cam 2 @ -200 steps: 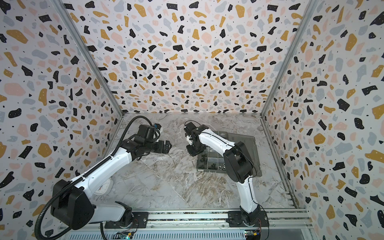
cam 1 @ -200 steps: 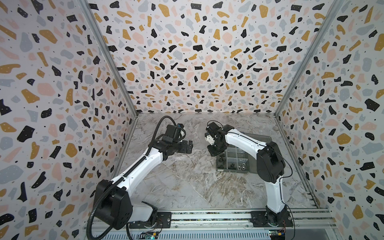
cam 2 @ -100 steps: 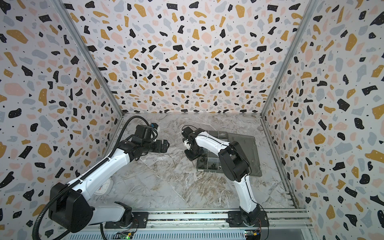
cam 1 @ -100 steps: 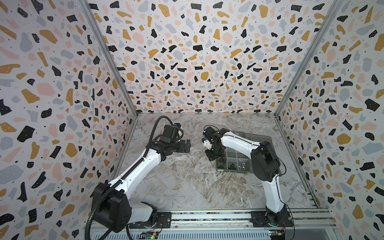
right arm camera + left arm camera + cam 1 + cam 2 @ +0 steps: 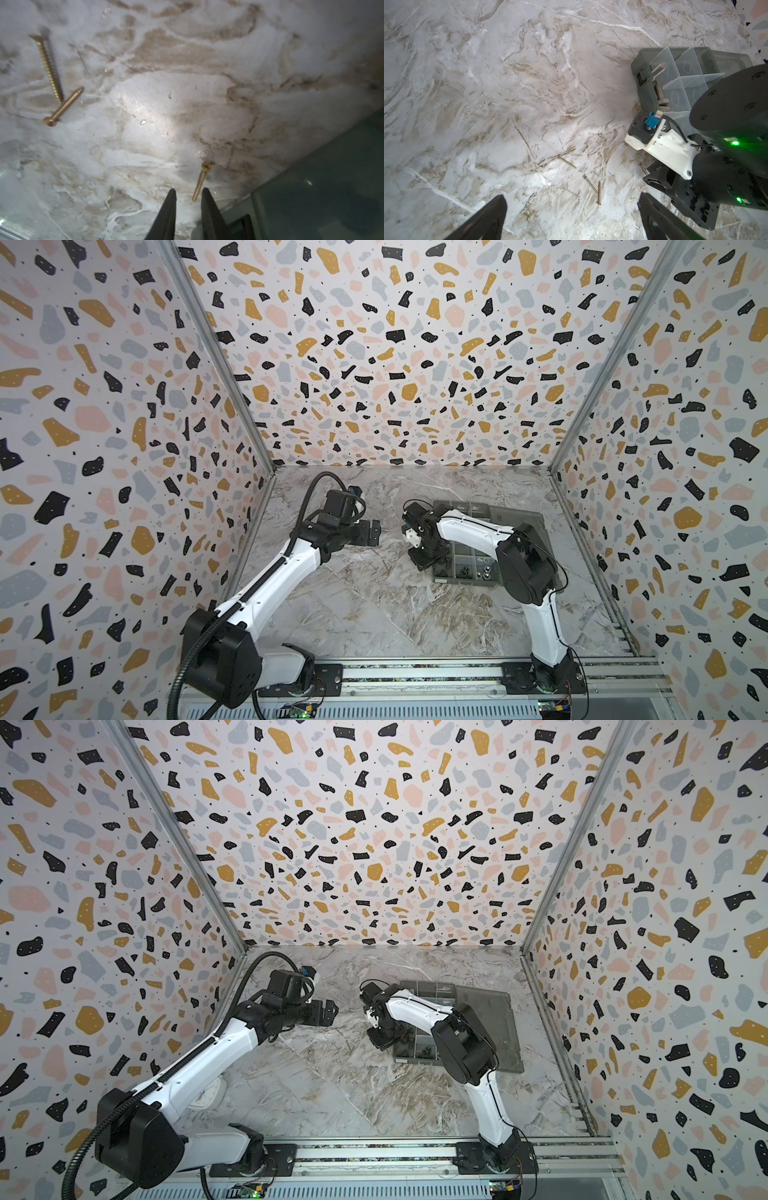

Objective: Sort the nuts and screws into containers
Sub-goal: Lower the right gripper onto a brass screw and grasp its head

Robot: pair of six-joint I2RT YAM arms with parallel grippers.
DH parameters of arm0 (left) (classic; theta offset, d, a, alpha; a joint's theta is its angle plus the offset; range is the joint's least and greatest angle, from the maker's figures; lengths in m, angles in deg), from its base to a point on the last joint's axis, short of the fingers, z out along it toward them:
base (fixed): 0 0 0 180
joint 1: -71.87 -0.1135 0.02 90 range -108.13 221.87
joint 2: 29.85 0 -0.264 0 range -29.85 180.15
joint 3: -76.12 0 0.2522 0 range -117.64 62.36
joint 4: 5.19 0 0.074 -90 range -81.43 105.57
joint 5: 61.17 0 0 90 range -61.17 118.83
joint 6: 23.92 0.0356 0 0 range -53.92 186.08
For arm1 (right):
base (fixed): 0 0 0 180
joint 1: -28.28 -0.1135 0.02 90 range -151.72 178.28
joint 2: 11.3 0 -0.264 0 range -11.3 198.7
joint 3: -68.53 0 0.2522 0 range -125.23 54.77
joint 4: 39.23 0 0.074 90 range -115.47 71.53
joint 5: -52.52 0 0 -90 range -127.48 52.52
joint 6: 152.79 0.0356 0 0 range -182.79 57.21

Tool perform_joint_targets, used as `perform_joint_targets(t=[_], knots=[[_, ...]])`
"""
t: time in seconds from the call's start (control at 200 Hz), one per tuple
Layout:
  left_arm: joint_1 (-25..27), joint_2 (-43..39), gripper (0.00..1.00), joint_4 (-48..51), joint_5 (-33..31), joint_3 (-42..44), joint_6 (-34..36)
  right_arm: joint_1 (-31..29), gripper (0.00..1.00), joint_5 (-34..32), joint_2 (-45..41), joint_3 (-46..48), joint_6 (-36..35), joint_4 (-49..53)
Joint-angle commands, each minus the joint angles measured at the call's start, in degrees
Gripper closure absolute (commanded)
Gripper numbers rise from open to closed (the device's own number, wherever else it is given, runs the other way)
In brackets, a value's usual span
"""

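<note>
Your right tool point(image 5: 189, 190), jaws narrowly apart, straddles the tip of a screw point(image 5: 201, 179) on the tabletop point(image 5: 187, 104) beside the box point(image 5: 322, 187), ready to pinch; your left tool point(image 5: 571, 195) hangs released.

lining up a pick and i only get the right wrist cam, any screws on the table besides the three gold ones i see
observer: yes, a fourth slim gold wood screw lies on the marble tabletop, out past the pair of gold screws.
operator: is the other arm in my way
observer: no, the left claw hangs wide open over the marble, apart from your right claw.
operator: anything in the box yet
observer: the smoky-grey plastic organiser box already holds big silver threaded bolts.
</note>
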Motion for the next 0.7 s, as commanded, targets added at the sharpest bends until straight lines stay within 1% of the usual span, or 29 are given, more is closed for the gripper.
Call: perform_joint_targets(t=[0.0, 0.14, 0.431, 0.566, 0.646, 0.696], knots=[[-0.5, -1.7, 0.0, -0.8, 0.7, 0.7, 1.4, 0.2, 0.76, -2.8, 1.7, 0.7, 2.1, 2.9], [-0.7, -2.5, 0.0, -0.9, 1.0, 1.1, 1.6, 0.5, 0.76, -3.2, 3.3, -0.1, 3.3, 3.6], [-1.1, -4.4, 0.0, -1.3, 1.1, 2.5, 1.7, 0.7, 0.72, -7.5, 3.4, -1.3, 4.4, 6.3], [-1.2, -4.9, 0.0, -1.6, 1.1, 2.8, 1.8, 1.4, 0.72, -8.0, 3.9, -0.6, 4.4, 6.7], [-1.2, -5.1, 0.0, -1.7, 1.5, 2.9, 1.8, 1.9, 0.72, -7.0, 4.1, -0.7, 4.3, 6.6], [-1.3, -5.2, 0.0, -1.7, 1.6, 2.9, 1.7, 2.1, 0.74, -6.6, 4.4, -0.8, 4.2, 6.8]])
